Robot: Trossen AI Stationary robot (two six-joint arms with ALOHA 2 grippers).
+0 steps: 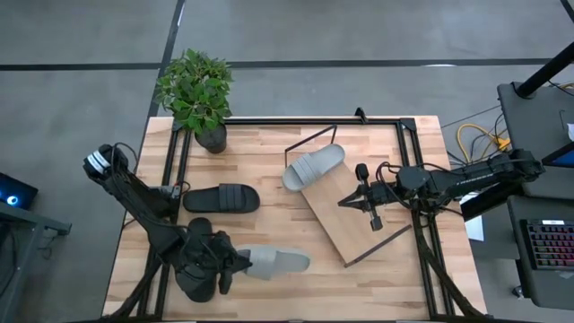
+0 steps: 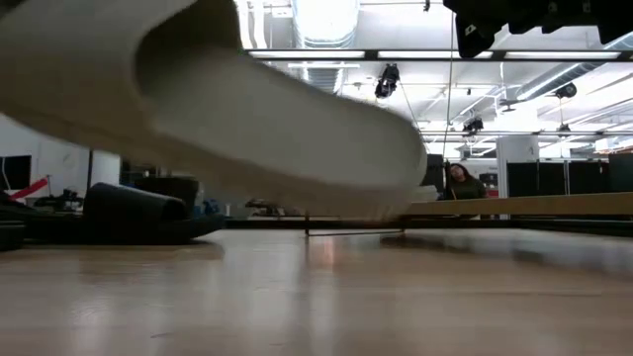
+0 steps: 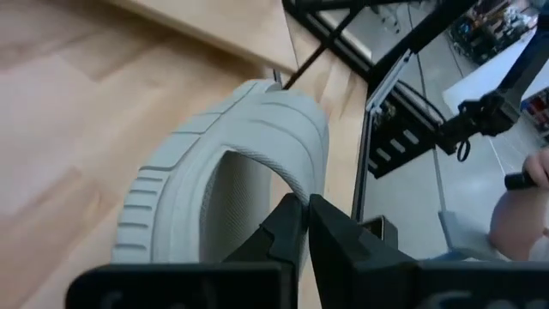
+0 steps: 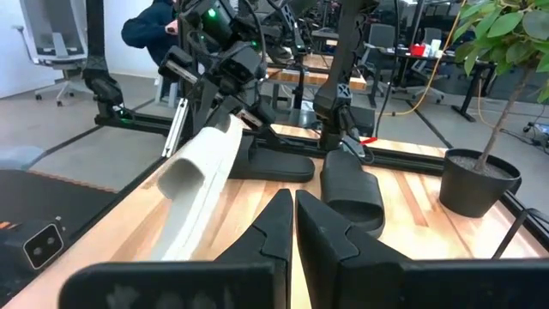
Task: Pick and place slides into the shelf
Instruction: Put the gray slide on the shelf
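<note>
Slides lie scattered around the slanted plywood shelf [image 1: 354, 222], which sits in its thin black rod frame on the slatted wooden table [image 1: 296, 287]. One light grey slide [image 1: 314, 167] rests at the shelf's upper corner, partly on the board, on the side nearer the potted plant [image 1: 197, 94]. A black slide [image 1: 221, 197] lies flat on the table well apart from the shelf, between the plant and the left arm. Another black slide [image 1: 199, 260] lies under the left arm, farther from the shelf, mostly hidden. The left gripper [image 1: 235, 263] is clamped on the strap of the second light grey slide [image 1: 276, 262], which points toward the shelf and is lifted off the wood; in the low view its pale sole [image 2: 247, 109] hangs above the tabletop, and the left wrist view shows the dark fingers [image 3: 296, 232] pinched tight on the ribbed strap [image 3: 257, 112]. The right gripper [image 1: 366, 208] hovers over the middle of the shelf board with its fingers pressed together, holding nothing.
</note>
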